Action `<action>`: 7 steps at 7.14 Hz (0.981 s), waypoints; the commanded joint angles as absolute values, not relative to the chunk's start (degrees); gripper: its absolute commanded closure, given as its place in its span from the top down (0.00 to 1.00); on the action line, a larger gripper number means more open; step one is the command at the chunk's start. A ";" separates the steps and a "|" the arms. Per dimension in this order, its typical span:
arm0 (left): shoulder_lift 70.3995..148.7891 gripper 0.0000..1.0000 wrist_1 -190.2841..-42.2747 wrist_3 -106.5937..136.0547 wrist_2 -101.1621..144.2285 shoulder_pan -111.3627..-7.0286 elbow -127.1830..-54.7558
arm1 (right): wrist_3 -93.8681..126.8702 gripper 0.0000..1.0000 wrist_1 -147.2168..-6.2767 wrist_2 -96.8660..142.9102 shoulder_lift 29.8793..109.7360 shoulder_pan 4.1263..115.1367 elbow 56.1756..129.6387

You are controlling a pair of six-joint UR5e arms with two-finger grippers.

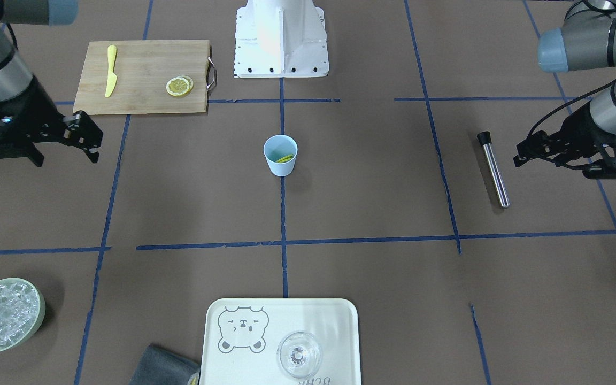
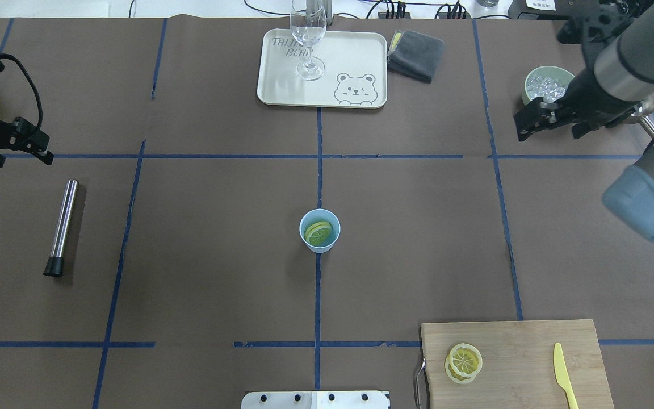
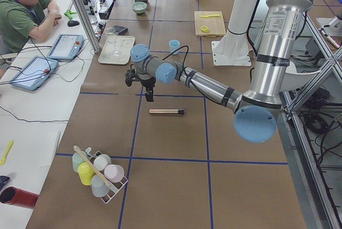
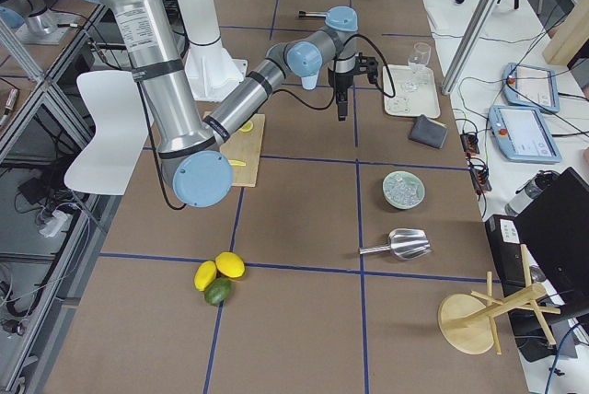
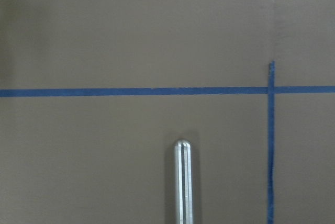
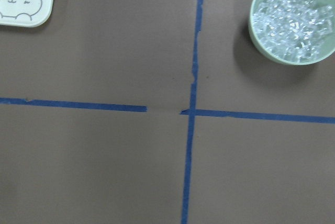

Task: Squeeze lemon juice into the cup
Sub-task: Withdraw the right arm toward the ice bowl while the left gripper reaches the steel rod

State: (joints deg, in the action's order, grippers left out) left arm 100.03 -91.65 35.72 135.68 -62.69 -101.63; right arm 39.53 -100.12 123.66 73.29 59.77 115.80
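The light-blue cup (image 1: 280, 155) stands upright at the table's centre, on the blue tape line; it also shows in the overhead view (image 2: 319, 230). A lemon slice (image 2: 318, 233) lies inside it, seen as a yellow-green edge in the front view (image 1: 285, 159). Two more lemon slices (image 2: 464, 362) lie stacked on the wooden cutting board (image 2: 520, 352). My left gripper (image 2: 47, 149) hovers at the table's left edge, open and empty. My right gripper (image 2: 521, 126) hovers far right, open and empty. Both are far from the cup.
A steel muddler (image 2: 63, 226) lies near my left gripper. A yellow plastic knife (image 2: 564, 375) lies on the board. A white bear tray (image 2: 281, 85) holds a clear glass (image 2: 308, 34), with a grey cloth (image 2: 416, 55) beside it. A pale-green bowl of ice (image 2: 528, 85) sits under my right arm.
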 commanded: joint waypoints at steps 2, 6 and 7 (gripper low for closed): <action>100.46 1.00 -101.21 36.04 135.62 -58.36 -90.74 | 31.55 1.00 -100.11 130.87 77.34 68.55 115.49; 100.72 1.00 -103.27 36.12 135.53 -55.47 -88.42 | 31.64 1.00 -100.02 130.96 77.34 69.08 115.84; 100.72 1.00 -103.27 36.04 135.44 -55.02 -88.16 | 31.64 1.00 -100.02 130.96 77.34 69.08 115.84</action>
